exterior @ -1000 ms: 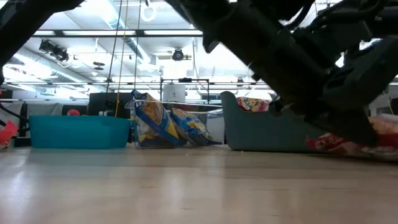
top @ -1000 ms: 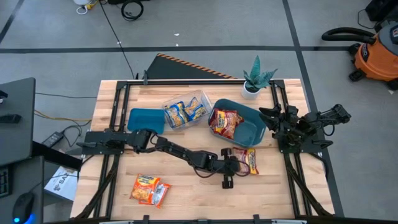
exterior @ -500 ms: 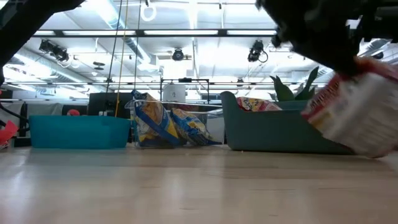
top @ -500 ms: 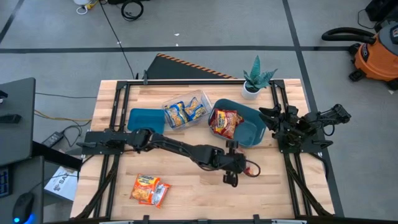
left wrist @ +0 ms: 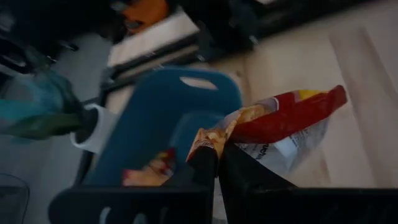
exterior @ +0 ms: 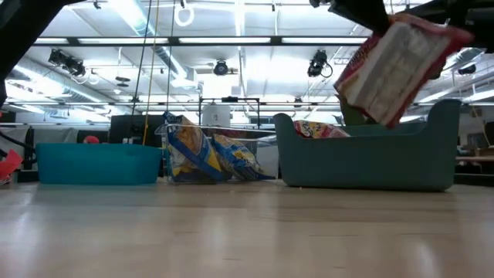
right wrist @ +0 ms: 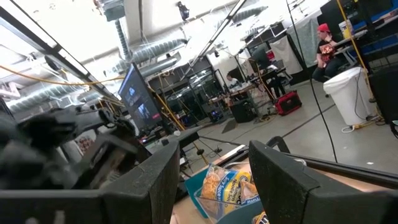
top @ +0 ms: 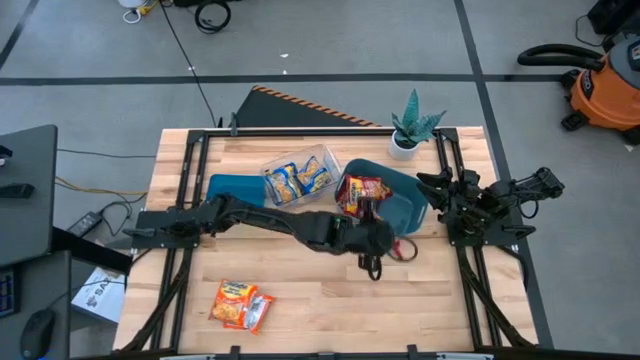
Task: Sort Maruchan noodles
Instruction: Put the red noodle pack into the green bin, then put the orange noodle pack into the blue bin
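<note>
While your left claw (left wrist: 217, 163) pinches a red packet (left wrist: 280, 121) by the teal bin (left wrist: 158, 118), orange packets (top: 241, 304) remain on the bench (top: 300, 300).

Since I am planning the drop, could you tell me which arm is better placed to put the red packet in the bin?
Left: its claw already grips the red packet beside the dark teal bin; the right arm sits folded aside.
</note>
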Controlling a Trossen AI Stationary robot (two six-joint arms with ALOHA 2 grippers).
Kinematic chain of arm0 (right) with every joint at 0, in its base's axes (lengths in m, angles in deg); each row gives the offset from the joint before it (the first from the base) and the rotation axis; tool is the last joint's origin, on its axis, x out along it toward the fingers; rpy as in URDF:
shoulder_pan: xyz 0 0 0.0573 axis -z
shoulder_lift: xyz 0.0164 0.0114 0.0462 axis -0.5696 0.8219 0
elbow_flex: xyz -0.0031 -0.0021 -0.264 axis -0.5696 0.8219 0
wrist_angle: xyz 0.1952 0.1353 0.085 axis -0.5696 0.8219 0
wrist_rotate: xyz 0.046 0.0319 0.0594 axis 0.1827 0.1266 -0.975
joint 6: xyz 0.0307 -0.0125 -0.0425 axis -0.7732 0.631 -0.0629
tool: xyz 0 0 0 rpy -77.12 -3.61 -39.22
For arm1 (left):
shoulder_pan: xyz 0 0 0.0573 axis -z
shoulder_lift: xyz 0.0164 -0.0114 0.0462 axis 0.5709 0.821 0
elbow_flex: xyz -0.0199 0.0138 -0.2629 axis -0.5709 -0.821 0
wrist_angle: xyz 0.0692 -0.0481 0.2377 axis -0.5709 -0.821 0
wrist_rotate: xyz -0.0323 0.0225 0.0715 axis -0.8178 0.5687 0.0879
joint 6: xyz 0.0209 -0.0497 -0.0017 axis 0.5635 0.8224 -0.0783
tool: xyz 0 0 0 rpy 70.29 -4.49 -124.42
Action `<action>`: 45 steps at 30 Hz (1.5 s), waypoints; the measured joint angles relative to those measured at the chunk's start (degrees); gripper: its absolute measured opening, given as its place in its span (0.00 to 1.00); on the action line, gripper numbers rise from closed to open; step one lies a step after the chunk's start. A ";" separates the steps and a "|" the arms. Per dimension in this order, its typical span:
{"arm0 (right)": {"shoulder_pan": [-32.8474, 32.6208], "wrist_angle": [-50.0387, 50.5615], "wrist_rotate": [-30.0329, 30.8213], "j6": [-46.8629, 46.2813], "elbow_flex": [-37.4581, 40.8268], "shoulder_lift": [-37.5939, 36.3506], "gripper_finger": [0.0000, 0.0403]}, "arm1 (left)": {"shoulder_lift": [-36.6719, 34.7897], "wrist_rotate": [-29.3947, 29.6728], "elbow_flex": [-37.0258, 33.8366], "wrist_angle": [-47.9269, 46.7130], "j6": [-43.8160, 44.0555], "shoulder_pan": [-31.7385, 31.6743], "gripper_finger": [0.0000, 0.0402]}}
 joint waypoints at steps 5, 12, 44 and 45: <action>0.00 0.02 0.07 0.00 -0.01 0.00 0.49 | -0.36 0.33 0.01 4.52 -3.42 -4.04 0.04; 0.00 0.03 0.05 0.00 0.00 0.00 0.49 | 0.48 -11.47 0.04 12.60 -2.60 -11.68 0.04; 0.00 -0.01 0.09 0.00 0.01 -0.02 0.49 | -6.26 -10.24 -10.80 -16.26 6.33 -9.17 0.42; 0.00 0.01 0.09 0.00 0.01 -0.02 0.49 | -7.33 -12.00 -10.80 -19.54 8.38 -8.69 0.43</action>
